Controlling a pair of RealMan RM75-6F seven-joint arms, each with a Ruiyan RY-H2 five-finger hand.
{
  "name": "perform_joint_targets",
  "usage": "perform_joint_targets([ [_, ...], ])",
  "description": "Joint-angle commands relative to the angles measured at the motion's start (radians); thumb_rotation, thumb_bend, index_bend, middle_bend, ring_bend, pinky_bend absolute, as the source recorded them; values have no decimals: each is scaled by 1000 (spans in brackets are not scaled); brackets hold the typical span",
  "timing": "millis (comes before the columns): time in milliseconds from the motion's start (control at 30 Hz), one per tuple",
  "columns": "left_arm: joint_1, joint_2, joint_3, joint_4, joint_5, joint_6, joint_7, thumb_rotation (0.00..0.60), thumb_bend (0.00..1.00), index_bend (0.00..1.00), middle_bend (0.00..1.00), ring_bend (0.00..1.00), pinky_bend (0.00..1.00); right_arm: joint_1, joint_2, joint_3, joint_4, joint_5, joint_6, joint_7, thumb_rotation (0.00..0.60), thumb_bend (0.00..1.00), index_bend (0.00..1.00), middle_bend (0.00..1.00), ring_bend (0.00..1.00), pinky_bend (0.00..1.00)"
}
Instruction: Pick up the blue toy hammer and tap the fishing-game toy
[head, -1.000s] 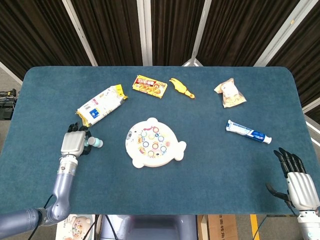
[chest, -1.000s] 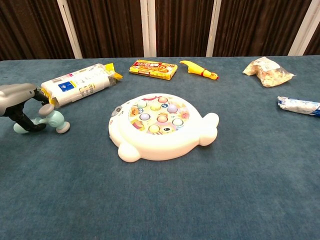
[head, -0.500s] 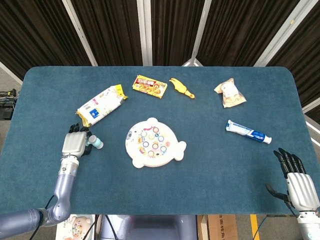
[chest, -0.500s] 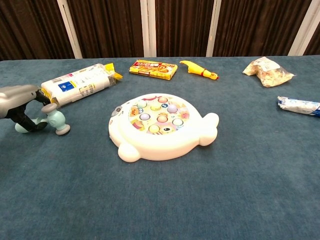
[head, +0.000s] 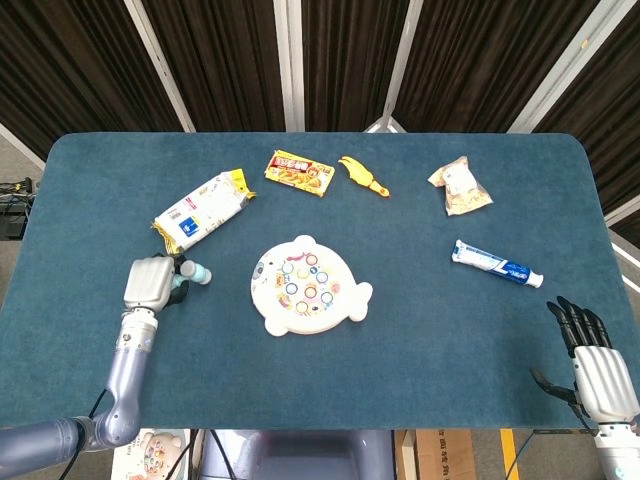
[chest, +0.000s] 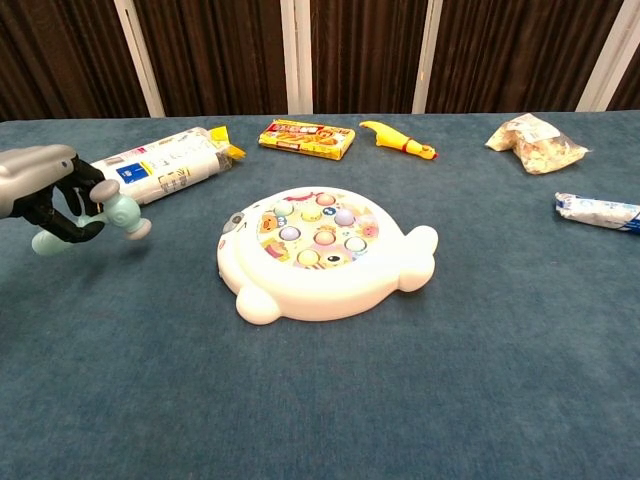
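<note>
The blue toy hammer (chest: 118, 213) is off the cloth, its handle gripped in my left hand (chest: 45, 190) at the table's left side; its head (head: 197, 273) pokes out to the right of my left hand (head: 150, 282). The white fish-shaped fishing-game toy (head: 308, 285) lies flat at the table's middle, a hand's width right of the hammer; its round well of coloured fish (chest: 318, 234) faces up. My right hand (head: 590, 358) hangs at the front right corner, fingers apart, holding nothing.
A white and yellow snack pack (head: 201, 211) lies just behind my left hand. Along the back are an orange snack box (head: 299, 172), a yellow rubber chicken (head: 364, 177) and a clear bag of snacks (head: 460, 187). A toothpaste tube (head: 496, 264) lies at the right.
My left hand has closed round the hammer's handle and lifted it off the cloth, carrying it slightly right and up. The right hand has stayed still.
</note>
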Motion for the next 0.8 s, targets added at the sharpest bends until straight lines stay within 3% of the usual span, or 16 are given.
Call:
perform_joint_targets([
  [33, -1, 6, -4, -13, 8, 4, -4, 600, 633, 615, 554, 384, 507, 0, 1, 0, 0, 0, 1, 2, 600, 260, 0, 0, 0, 0],
  [433, -30, 29, -9, -68, 53, -13, 18, 600, 653, 629, 590, 403, 514, 0, 2, 2, 1, 4, -1, 8, 600, 260, 0, 0, 0, 0],
  [800, -161, 56, -106, -157, -22, -57, 171, 600, 661, 627, 594, 407, 514, 2, 4, 4, 2, 11, -8, 20, 600, 260, 0, 0, 0, 0],
])
